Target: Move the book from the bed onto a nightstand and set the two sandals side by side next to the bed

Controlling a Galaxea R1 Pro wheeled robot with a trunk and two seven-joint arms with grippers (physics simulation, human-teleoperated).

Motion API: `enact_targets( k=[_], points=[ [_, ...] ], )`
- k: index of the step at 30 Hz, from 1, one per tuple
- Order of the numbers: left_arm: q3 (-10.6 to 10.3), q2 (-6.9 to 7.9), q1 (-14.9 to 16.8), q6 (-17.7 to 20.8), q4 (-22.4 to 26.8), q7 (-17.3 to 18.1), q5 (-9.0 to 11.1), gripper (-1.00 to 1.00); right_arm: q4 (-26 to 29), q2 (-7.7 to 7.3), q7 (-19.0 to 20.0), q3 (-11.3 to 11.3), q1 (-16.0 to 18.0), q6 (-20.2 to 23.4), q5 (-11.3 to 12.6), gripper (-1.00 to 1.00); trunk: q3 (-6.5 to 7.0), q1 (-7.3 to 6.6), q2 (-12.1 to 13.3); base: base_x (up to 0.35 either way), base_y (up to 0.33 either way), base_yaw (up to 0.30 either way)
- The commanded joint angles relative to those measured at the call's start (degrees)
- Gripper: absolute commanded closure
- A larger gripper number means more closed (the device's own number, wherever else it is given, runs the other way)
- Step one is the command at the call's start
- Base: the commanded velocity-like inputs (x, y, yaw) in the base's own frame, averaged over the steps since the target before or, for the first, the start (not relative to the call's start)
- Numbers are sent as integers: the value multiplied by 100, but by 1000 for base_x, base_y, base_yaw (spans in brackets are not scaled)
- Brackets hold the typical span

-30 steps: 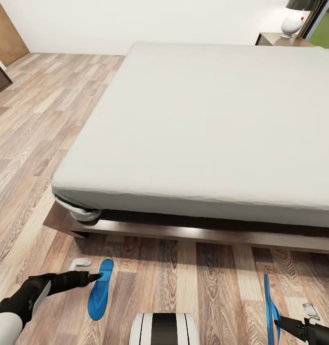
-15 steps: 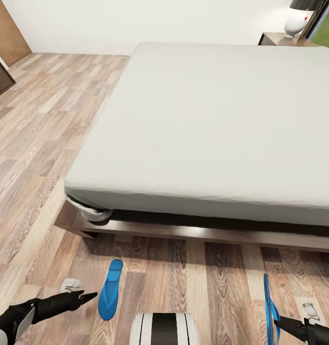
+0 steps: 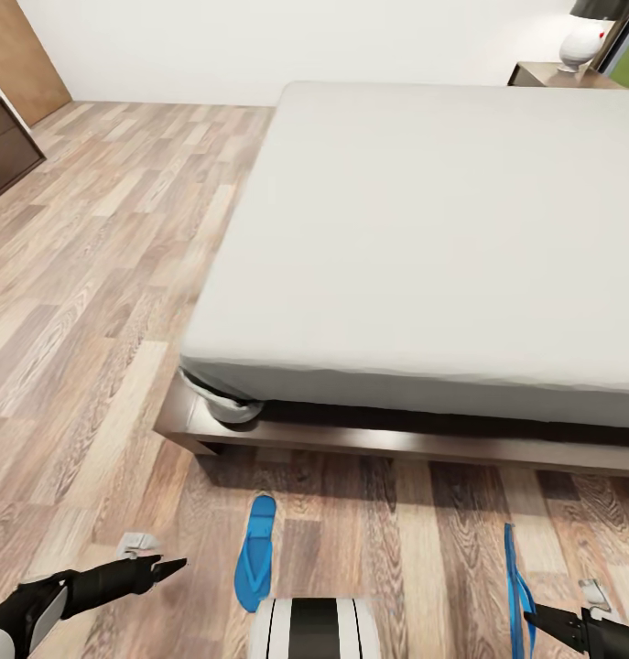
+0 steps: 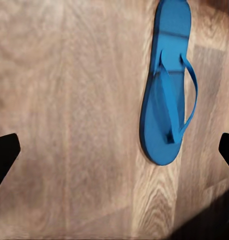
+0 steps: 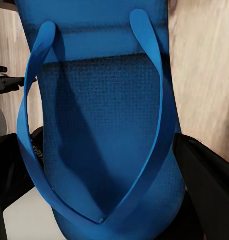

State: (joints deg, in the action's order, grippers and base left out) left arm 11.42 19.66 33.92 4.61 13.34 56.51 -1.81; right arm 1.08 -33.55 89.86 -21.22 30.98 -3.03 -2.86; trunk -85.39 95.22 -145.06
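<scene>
Across the earlier head pictures the whole scene had slid rightward, a sign that the camera had moved sideways to the left and not that the bed (image 3: 424, 238) had shifted; the left gripper (image 3: 163, 569) had also drawn back from the loose sandal (image 3: 255, 552) toward the lower left of the frame. That sandal lay flat on the wood floor (image 3: 94, 302) at lower centre, just in front of the bed frame, apart from the gripper. In the left wrist view its sole and thin strap (image 4: 187, 85) were plain, and the dark fingertips (image 4: 4, 152) stood wide apart at the picture's edges, gripping nothing. The right gripper (image 3: 545, 621) at lower right was pinching the second sandal (image 3: 515, 586) by its toe end, the sole standing on edge and reaching up the frame. The right wrist view showed that sole (image 5: 102, 125) close between the dark fingers (image 5: 204, 170). Both looked light, thin and bendy, likely to flop, so a hold on the sole's edge seemed surer than the strap. No book showed on the mattress.
</scene>
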Motion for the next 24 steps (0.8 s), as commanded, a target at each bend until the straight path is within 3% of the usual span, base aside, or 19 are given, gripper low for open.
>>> enact_targets(
  k=[1,5,9,14,17,19,24],
  points=[
    [39,-4,1,49,2,27,-20,-100,-3,-2,14,-31,4,-31,-30,100,-3,-1,-1,0,318,0],
    [36,-20,1,49,-60,15,-21,-100,30,2,12,-31,4,-39,-23,100,-3,-1,-1,0,318,0],
    [36,-25,1,49,-89,3,-21,-100,65,-1,-476,-52,4,-36,-22,100,-3,-1,-1,0,318,0],
    [35,-30,1,49,-94,7,-21,-100,353,1,-1323,-56,4,-31,-21,100,-3,-1,-1,0,318,0],
    [35,-40,1,49,-95,9,-21,-100,914,5,-1847,-42,4,0,-21,100,-3,-1,-1,0,318,0],
    [35,-48,1,49,-95,3,-22,-100,1463,6,-2393,-26,4,36,-28,100,-3,-1,-1,0,318,0],
    [35,-48,1,49,-96,-6,-21,-100,1636,6,-3146,-22,4,47,-39,100,-3,-1,-1,0,318,0]
  ],
)
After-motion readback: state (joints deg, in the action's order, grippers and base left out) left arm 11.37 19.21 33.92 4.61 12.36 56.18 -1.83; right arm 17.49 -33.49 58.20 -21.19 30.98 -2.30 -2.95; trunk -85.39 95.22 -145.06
